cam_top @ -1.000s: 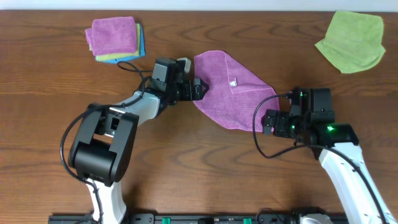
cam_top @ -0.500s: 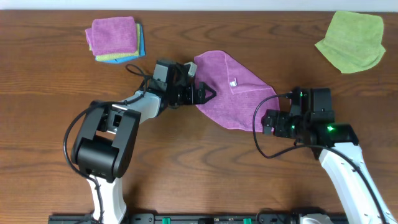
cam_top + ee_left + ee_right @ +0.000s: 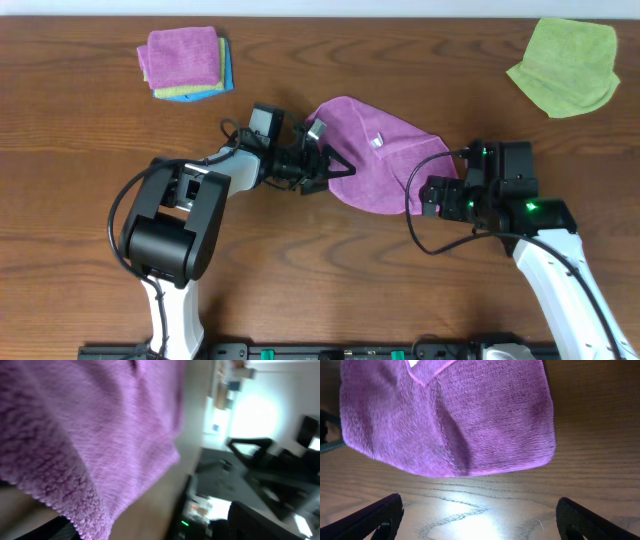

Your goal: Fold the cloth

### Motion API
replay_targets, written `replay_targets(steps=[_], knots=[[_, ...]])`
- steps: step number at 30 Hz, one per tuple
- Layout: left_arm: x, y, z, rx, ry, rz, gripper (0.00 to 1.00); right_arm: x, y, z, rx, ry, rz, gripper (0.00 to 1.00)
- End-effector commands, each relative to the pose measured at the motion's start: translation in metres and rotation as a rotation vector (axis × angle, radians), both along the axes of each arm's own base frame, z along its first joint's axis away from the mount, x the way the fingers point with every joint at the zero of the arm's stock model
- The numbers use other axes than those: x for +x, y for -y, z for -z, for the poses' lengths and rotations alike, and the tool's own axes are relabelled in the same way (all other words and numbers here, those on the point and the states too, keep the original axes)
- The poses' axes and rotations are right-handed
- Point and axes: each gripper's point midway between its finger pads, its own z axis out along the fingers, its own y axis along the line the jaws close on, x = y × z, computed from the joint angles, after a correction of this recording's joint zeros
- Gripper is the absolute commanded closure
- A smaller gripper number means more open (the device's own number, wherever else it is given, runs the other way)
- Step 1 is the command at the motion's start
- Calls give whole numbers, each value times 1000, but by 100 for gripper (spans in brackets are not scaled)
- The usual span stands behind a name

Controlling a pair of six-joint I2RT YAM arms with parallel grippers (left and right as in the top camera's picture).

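Stretching across everything is the brown wooden table [image 3: 300,280], with the two arms reaching in from its near edge. The cloth [image 3: 385,170] lies about mid-table between them, a purple fuzzy piece bunched into a rounded, uneven shape rather than spread square. Far off at the back right corner sits a lime-green cloth [image 3: 565,65], loosely crumpled, and at the back left there is a neat stack of folded cloths [image 3: 185,62], purple on top with green and blue edges showing beneath. Both are well apart from the cloth in the middle. The left claw [image 3: 328,155] is right at the cloth's left edge, its fingers over the fabric. The wrist camera there sees blurred purple pile up close and the room beyond, and the claw stands wide open without a grip. The right claw [image 3: 424,196] sits just beside the cloth's right corner, well above the wood, spread wide with nothing in it. The corner lies flat on the wood just ahead of its fingertips. A small white tag [image 3: 378,141] shows on top of the cloth near its back edge.
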Motion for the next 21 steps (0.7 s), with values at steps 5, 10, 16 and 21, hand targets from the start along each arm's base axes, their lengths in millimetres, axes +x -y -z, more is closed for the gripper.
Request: replay_targets(steps=[5,10,16,21], knots=[[-7,3,-143,-257,231,126,19,-1,-4,0,2,4,-27,2],[0,-20,-184,-190,499,33,18,3,-4,-2,-4,20,-26,3],[-5,-57,-96,235,384,-38,13,5,-4,-3,-4,30,-26,2],[-19,-64,-83,294,331,-11,13,7,-6,-5,9,41,-32,3]])
